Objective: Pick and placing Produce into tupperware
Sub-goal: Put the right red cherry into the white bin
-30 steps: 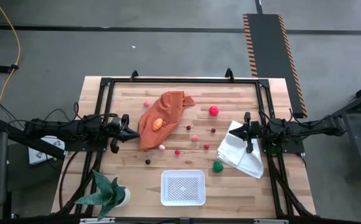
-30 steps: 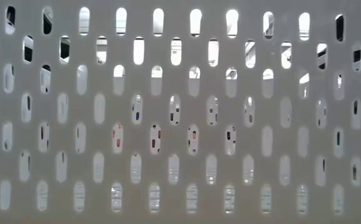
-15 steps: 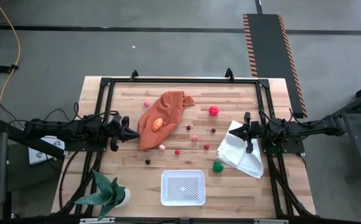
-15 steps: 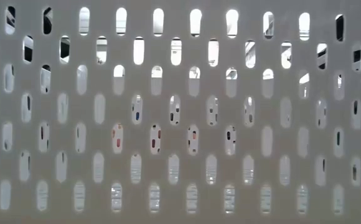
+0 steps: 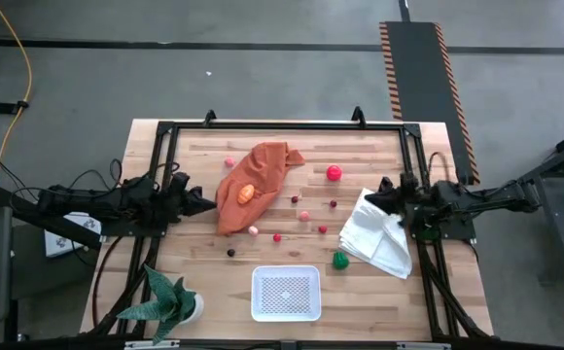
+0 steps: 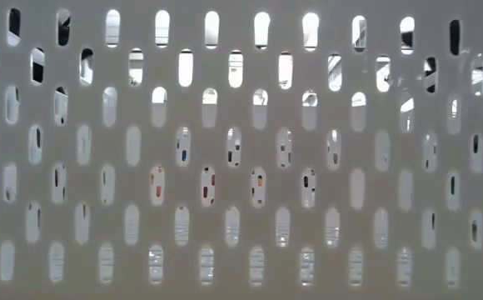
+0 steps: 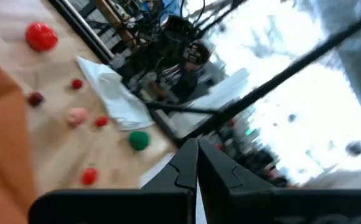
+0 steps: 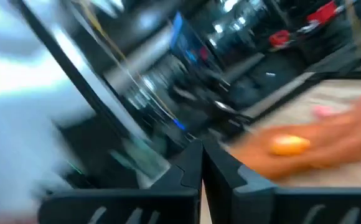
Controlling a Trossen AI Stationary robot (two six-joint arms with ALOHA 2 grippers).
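Note:
The produce lies scattered on the wooden table: a red piece (image 5: 334, 173), a green one (image 5: 340, 260), a pink one (image 5: 229, 161), and several small red, pink and dark pieces around (image 5: 304, 216). An orange piece (image 5: 246, 192) rests on top of an orange cloth (image 5: 258, 175). The white tupperware (image 5: 285, 293) stands near the front edge, and its perforated wall (image 6: 241, 150) fills the low view. My left gripper (image 5: 204, 202) is shut at the table's left edge, pointing level toward the cloth. My right gripper (image 5: 372, 191) is shut at the right edge, above a white folded cloth (image 5: 377, 235).
A black frame (image 5: 282, 124) runs around the tabletop. A small potted plant (image 5: 170, 301) stands at the near left corner. The left wrist view shows the right arm (image 7: 174, 56) across the table, beyond the white cloth (image 7: 115, 93).
Both grippers have rolled about their own long axes while staying at their table edges. The right gripper has also tipped upward and risen a little. Both have stayed shut. Nothing on the table has moved.

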